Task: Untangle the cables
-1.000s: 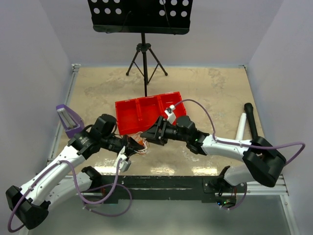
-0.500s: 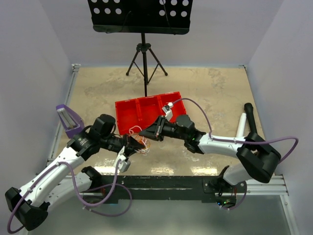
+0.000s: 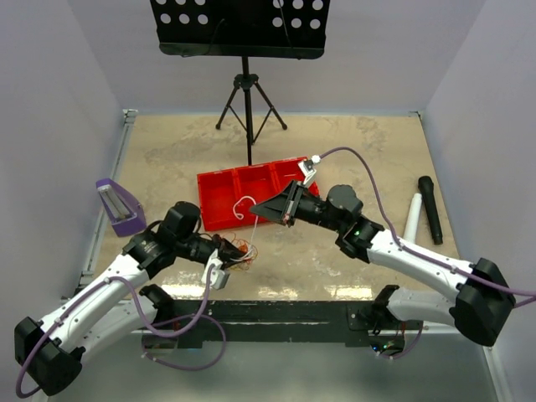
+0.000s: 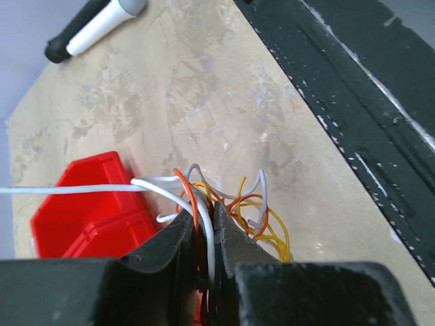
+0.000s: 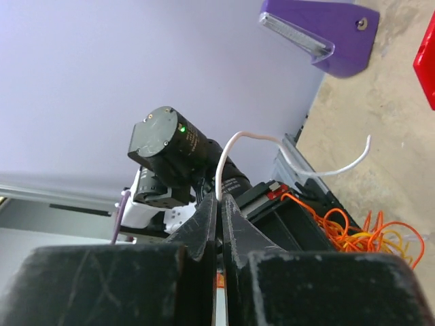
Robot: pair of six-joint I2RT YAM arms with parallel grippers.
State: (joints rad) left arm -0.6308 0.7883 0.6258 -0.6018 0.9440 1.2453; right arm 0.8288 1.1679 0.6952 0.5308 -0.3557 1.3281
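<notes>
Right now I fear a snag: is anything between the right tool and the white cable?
Nothing visible. The right tool is shut directly on the white cable, which runs through the air to the clump pinched in the left tool.

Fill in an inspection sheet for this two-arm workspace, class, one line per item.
Surface: mottled beige table.
Job's things: tangled wire clump of orange, yellow and white strands; one white wire drawn out of it.
Clutter: red tray, purple wedge, black pen-shaped object, white tube.
Grippers: left gripper shut on the wire clump; right gripper shut on the white wire.
Cables: purple hoses run along both arms.
Surroundings: music stand at the back; pale walls around.
</notes>
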